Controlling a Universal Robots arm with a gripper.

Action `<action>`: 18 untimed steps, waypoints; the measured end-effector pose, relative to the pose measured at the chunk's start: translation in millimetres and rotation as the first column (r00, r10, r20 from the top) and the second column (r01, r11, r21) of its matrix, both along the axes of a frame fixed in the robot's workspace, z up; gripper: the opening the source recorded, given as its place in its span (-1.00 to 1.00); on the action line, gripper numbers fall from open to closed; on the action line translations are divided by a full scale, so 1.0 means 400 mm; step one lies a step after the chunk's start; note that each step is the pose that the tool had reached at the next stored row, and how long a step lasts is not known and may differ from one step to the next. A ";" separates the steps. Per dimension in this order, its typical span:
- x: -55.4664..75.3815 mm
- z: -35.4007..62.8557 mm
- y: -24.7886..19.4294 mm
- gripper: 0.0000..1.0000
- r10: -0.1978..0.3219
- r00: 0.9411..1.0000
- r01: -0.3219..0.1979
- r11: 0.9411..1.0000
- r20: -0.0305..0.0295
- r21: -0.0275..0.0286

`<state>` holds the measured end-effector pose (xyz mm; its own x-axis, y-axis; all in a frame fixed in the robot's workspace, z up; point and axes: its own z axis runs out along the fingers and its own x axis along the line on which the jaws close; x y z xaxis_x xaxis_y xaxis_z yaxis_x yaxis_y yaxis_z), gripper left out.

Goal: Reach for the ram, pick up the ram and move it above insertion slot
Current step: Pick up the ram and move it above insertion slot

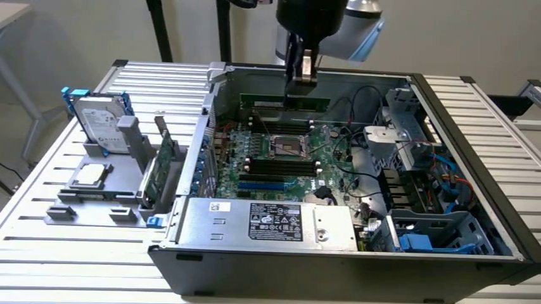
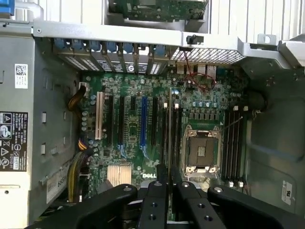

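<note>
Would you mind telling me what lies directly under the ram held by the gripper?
The long green ram stick, clamped in the black gripper, hangs over the green motherboard near the square CPU socket. The board directly beneath the stick is hidden behind it.

The arm's upper part is running off the exterior view's edge at 12 o'clock; the ram (image 1: pixel 286 101) is showing partly behind the gripper (image 1: pixel 300 82), and the power supply (image 2: pixel 19 143) label's print is staying too small to read
</note>
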<state>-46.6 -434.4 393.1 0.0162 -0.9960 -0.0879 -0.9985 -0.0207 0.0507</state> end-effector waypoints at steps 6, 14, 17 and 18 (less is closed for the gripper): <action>0.031 -0.013 0.008 -0.73 -0.014 1.000 0.014 1.000 0.000 -0.003; 0.050 -0.023 0.015 -0.73 -0.045 0.999 0.045 0.999 0.000 -0.009; 0.050 -0.023 0.015 -0.73 -0.045 0.999 0.045 0.999 0.000 -0.009; 0.050 -0.023 0.015 -0.73 -0.045 0.999 0.045 0.999 0.000 -0.009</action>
<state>-26.7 -428.3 383.7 -0.0286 -0.9964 -0.0793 -0.9984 0.0247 0.0507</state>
